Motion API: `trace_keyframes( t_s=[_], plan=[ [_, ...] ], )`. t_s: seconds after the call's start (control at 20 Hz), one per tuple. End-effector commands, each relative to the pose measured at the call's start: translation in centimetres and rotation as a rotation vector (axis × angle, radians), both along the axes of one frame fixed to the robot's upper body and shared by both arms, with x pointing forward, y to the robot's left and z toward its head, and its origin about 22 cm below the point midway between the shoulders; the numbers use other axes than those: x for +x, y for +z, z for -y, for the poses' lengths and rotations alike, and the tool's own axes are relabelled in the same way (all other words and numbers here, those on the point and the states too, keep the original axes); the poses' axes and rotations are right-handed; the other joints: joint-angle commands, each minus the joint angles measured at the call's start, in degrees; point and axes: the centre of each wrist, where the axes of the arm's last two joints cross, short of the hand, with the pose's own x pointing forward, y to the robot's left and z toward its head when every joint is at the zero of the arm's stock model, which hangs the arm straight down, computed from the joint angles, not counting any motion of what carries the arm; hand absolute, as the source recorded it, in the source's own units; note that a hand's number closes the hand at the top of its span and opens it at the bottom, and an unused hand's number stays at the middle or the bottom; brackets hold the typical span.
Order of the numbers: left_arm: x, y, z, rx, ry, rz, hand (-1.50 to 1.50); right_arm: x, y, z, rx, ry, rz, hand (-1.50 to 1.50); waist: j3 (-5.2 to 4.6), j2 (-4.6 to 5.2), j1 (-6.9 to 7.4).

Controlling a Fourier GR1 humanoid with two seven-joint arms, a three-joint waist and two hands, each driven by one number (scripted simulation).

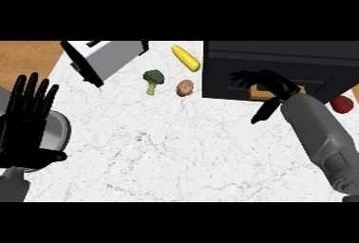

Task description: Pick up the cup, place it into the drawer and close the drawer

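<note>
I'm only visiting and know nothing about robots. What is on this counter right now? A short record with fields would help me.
left hand: open, fingers up, resting at the view's left edge
right hand: over the dark drawer unit, upper right
under right hand: small tan thing, mostly hidden, possibly the cup
food: corn, broccoli, potato, tomato at the right edge
appliance: toaster, upper left
counter: white, marbled
</note>
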Motion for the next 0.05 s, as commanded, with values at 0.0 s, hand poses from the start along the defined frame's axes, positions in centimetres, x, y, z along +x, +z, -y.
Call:
trace_keyframes(
  t_s=[0.0],
  plan=[
    [-0.49,-0.32,-0.69,0.016,-0.011,-0.015,-1.50,1.22,2.91,1.90,-0.077,-0.174,0.017,-1.50,0.56,2.04,1.20]
  ],
)
